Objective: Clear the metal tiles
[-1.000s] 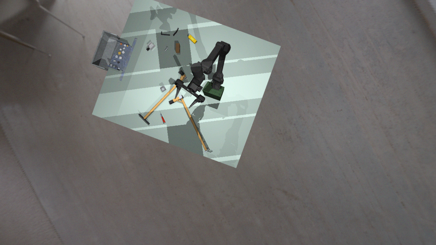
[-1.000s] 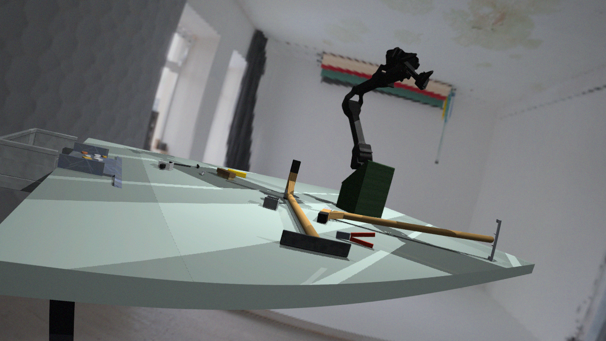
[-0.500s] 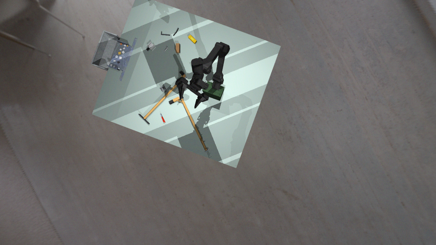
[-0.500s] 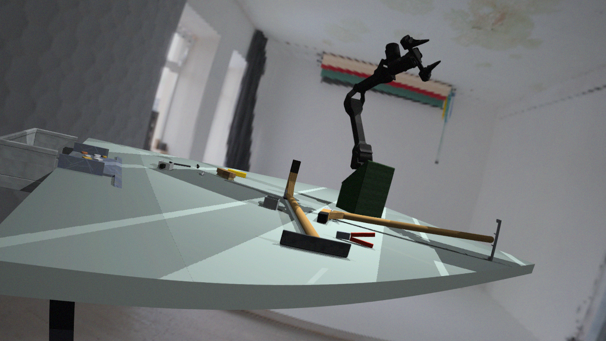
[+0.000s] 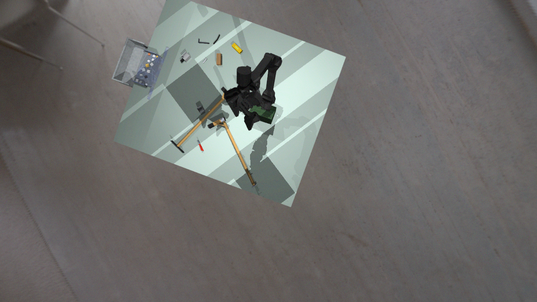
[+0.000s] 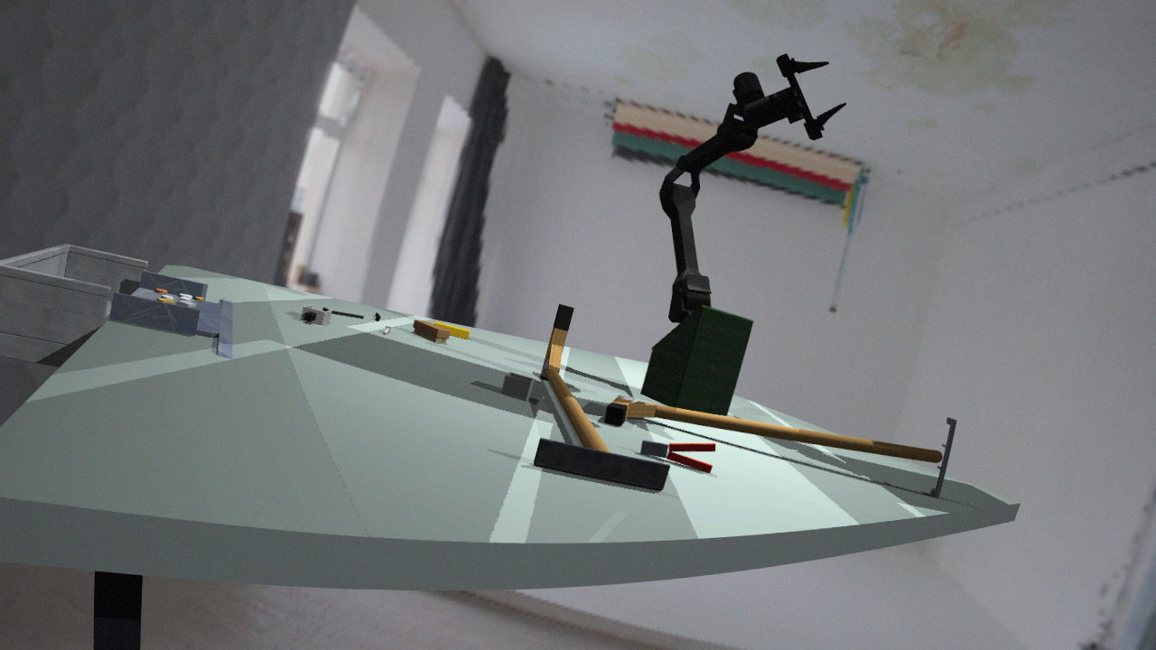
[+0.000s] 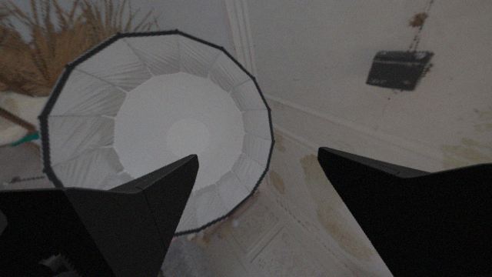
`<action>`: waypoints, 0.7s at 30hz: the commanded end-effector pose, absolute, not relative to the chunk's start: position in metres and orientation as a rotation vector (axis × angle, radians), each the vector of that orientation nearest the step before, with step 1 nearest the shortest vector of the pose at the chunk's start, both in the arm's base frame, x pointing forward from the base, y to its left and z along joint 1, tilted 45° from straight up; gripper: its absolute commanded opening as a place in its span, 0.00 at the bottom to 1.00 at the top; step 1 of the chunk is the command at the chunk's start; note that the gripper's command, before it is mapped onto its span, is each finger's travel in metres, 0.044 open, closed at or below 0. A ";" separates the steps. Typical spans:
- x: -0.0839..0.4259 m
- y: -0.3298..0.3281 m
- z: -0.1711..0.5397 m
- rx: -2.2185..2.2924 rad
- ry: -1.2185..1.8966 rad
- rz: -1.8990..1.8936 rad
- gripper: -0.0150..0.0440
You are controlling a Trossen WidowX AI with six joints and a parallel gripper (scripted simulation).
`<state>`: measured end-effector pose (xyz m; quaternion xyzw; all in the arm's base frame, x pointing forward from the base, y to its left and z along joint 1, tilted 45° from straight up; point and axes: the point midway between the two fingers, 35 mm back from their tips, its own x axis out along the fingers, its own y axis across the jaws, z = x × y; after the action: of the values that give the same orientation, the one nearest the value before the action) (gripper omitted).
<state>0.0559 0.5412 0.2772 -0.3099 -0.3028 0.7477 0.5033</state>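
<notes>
My gripper (image 5: pixel 242 121) (image 6: pixel 836 84) (image 7: pixel 257 156) is open and empty, high above the table and pointing away from it. The long scraper (image 5: pixel 199 123) (image 6: pixel 578 416) lies on the table, with a wooden handle, a flat dark blade and an upright grip at its other end. The steel bench plate (image 5: pixel 154 77) (image 6: pixel 153 315) is bluish, with side walls, at the table's far left edge. Several white, orange and dark tiles (image 5: pixel 147 65) (image 6: pixel 165 300) lie on it. The grey catch box (image 5: pixel 119 61) (image 6: pixel 48 302) adjoins its outer end; I see no tiles inside.
A second long tool (image 5: pixel 236 148) (image 6: pixel 768 425) with a toothed head lies near the scraper. Pliers (image 5: pixel 201 146) (image 6: pixel 689 459), a small grey box (image 5: pixel 200 108) (image 6: pixel 517 385), a brown block (image 5: pixel 219 59) (image 6: pixel 430 329) and a yellow block (image 5: pixel 236 48) (image 6: pixel 454 330) also lie there. A green block (image 5: pixel 267 114) (image 6: pixel 703 359) carries the arm.
</notes>
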 end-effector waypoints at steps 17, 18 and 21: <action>0.007 0.540 0.334 -0.662 -1.465 1.815 1.00; 0.007 0.540 0.334 -0.662 -1.465 1.815 1.00; 0.007 0.540 0.334 -0.662 -1.465 1.815 1.00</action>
<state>0.0090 0.5403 0.3331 -0.2578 -0.5563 0.7047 0.3570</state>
